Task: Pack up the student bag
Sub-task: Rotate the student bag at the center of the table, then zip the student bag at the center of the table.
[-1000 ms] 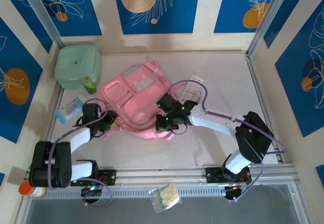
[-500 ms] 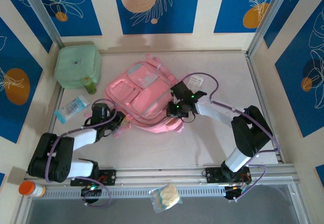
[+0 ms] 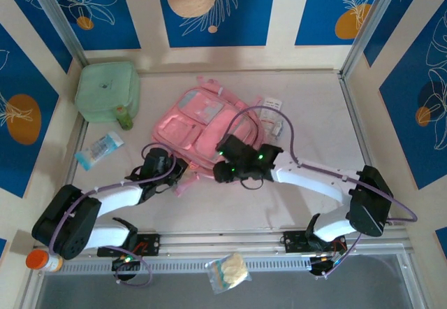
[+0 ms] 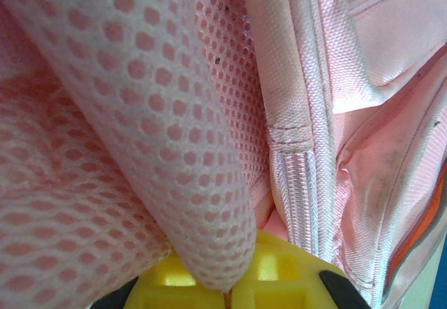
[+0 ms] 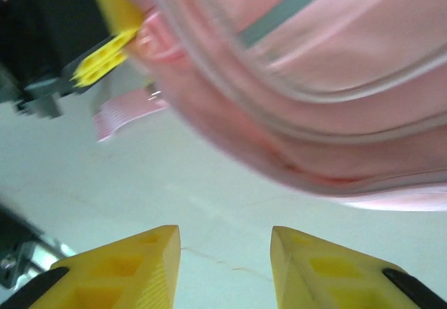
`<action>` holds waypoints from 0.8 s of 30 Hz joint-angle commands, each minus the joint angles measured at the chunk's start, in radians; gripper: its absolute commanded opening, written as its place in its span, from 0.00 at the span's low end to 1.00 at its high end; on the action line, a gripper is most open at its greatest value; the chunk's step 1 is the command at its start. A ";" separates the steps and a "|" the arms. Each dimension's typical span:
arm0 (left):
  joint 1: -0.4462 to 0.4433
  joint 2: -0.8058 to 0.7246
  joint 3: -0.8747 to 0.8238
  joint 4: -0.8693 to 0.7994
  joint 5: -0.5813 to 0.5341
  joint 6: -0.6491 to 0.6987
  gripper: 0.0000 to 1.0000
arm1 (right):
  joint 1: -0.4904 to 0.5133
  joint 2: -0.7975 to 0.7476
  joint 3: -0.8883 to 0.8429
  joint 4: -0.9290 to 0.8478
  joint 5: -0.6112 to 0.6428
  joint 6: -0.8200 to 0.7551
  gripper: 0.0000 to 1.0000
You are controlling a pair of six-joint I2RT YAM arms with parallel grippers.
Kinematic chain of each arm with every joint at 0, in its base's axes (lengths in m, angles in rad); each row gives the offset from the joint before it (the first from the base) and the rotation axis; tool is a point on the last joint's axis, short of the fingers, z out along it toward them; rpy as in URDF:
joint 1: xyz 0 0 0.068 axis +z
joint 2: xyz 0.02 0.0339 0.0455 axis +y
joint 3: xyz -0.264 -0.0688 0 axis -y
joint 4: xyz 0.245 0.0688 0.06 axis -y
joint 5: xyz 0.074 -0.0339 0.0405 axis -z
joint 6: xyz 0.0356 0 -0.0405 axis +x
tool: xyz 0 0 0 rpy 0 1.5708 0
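Walls (image 3: 216,8): blue leaf-print panels | table (image 3: 314,106): pale | student bag (image 3: 202,124): centre

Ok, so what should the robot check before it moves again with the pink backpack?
1. Grip: left pincer is shut on the mesh strap of the large soft pink fabric backpack: ok.
2. Free hand: right pincer open, nothing between its fingers: ok.
3. Opening: main zip open for packing: cannot tell.
4. Things to pack: flat blue plastic packet and small green bottle lie left of the backpack, apart from it: ok.
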 commanded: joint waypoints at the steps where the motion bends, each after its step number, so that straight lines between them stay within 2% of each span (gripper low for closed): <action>1: -0.037 -0.052 0.021 0.069 -0.002 -0.036 0.00 | 0.061 0.098 0.002 0.095 0.041 0.075 0.35; 5: -0.047 -0.092 0.027 0.032 -0.016 -0.048 0.00 | 0.112 0.221 0.043 0.224 0.080 0.042 0.27; 11: -0.056 -0.103 0.044 0.028 -0.009 -0.045 0.00 | 0.100 0.296 -0.010 0.430 0.121 0.029 0.28; 17: -0.056 -0.081 0.052 0.055 0.005 -0.052 0.00 | 0.103 0.318 -0.064 0.583 0.240 -0.027 0.33; 24: -0.059 -0.066 0.062 0.064 0.012 -0.057 0.00 | 0.142 0.340 -0.067 0.562 0.393 -0.014 0.34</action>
